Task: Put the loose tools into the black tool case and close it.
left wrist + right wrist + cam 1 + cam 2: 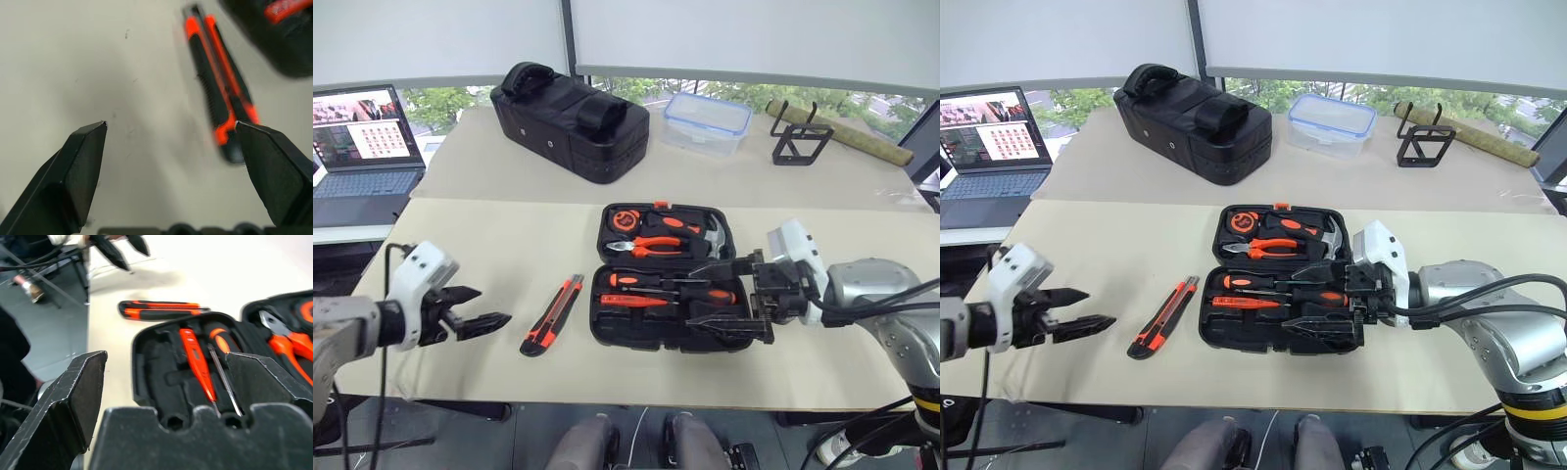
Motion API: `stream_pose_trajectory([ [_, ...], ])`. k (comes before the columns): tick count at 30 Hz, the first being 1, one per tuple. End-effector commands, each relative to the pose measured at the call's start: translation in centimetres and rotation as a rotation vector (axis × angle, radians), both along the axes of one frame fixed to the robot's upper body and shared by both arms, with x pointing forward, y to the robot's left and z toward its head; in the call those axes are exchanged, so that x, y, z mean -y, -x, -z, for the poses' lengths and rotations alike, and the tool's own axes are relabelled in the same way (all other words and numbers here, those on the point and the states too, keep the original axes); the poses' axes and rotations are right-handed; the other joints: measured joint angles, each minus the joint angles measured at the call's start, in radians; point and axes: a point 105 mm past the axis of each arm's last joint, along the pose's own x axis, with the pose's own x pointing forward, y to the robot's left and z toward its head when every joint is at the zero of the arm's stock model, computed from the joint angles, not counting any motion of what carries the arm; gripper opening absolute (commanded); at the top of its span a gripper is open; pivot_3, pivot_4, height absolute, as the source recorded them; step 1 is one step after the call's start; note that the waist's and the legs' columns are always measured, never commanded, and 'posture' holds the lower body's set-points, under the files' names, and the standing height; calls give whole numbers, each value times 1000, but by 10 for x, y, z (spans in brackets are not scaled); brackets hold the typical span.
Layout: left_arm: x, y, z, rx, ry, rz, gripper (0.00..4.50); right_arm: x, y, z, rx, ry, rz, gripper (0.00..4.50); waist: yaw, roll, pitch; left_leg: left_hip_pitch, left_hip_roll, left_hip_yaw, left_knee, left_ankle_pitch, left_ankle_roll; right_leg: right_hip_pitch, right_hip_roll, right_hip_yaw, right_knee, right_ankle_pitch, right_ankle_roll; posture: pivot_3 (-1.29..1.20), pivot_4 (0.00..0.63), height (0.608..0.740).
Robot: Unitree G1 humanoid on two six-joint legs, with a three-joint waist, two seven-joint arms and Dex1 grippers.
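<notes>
Screwdrivers (671,282) and tester (633,300) already in the open black tool case (664,333). Utility knife (553,313) left of the case on the counter (509,255). Left end effector (480,318) and right end effector (724,294) both wide open, empty. Knife and lid left.

Beige worktop (509,245), w/ a second beige worktop (705,171) butted on behind. Black tool case (668,277) lies open flat on the near one, just beside the right claw (729,302), whose fingers reach over the case's near half. Utility knife (553,313) lies loose on the surface btwn case and left claw (480,311), nearer the case, apart from both. On the rear worktop, well beyond both claws: bulky black padded bag (570,117), clear plastic box w/ blue-rimmed lid (706,122), black wire stand (800,140), long brownish roll (847,132). Laptop (362,152) open on a separate surface, beyond the left claw.
</notes>
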Motion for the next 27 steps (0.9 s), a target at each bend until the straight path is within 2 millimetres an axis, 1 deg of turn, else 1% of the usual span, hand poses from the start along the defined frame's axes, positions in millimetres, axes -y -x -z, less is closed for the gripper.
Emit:
stream_pose_trajectory([
  [1,23,-5,5,-57,-1,-6,4476,-2,9,-8,33,-7,-26,4500,-4,0,0,-1,0,0,-1,0,0,0,0,0,0,0,0,0,150,722],
  [3,36,-8,7,-90,-5,8,4476,-3,13,-5,30,-5,-22,4500,-4,-1,0,-2,1,0,-1,1,1,1,0,0,1,0,0,0,150,722],
  [5,41,-7,13,-111,-41,24,4476,-3,14,-4,33,-4,-13,4500,-7,-1,0,-2,1,0,-1,2,1,0,0,0,1,0,0,0,150,722],
  [7,45,-7,25,-151,-87,44,4476,-3,14,-1,45,-6,16,4500,-15,-1,0,-2,1,0,-1,2,1,0,0,1,1,0,-1,0,150,722],
  [10,50,-15,37,-168,-125,49,4476,-2,17,6,44,4,44,4500,-17,-1,0,-2,1,0,-1,2,0,0,0,2,1,0,-1,0,150,722],
  [14,50,-14,53,-189,-215,85,4476,0,17,7,49,-1,75,4500,-14,0,0,0,1,0,-1,1,-2,2,0,2,0,0,-1,0,150,722],
  [16,50,-15,58,-196,-222,94,4476,0,16,6,53,-9,89,4500,-11,1,-1,5,1,0,-2,0,-3,8,0,2,-1,0,-1,0,150,722],
  [18,50,-16,59,-188,-227,105,3948,0,16,5,56,-14,99,4500,-5,2,-1,11,1,0,-4,0,-3,13,0,2,-2,-1,-1,0,150,722],
  [19,49,-17,59,-188,-223,105,3608,1,16,5,58,-15,103,4500,-3,2,-1,11,1,0,-4,0,-3,13,0,2,-2,-1,-1,0,150,722],
  [20,45,-20,58,-183,-222,90,3363,1,16,5,59,-15,109,4500,-2,2,-1,11,1,0,-4,0,-3,13,0,2,-2,-1,-1,0,150,722],
  [23,29,-31,49,-151,-225,43,2138,5,16,6,57,-7,130,4500,-3,2,-1,12,1,0,-4,0,-3,12,0,2,-1,-1,-1,0,150,722],
  [24,21,-37,42,-112,-234,46,1774,7,17,7,51,1,135,4500,-3,2,-1,12,1,0,-4,0,-3,12,1,2,-1,-1,-1,0,150,722],
  [25,15,-45,33,-54,-250,68,1672,8,18,8,44,9,139,4500,-4,2,-1,12,1,0,-4,0,-3,12,1,2,-1,-1,-1,0,150,722],
  [27,16,-62,5,121,-239,200,1671,13,20,7,30,18,151,4500,-4,1,0,11,1,0,-5,0,-4,11,1,2,-1,-1,-2,0,150,722],
])
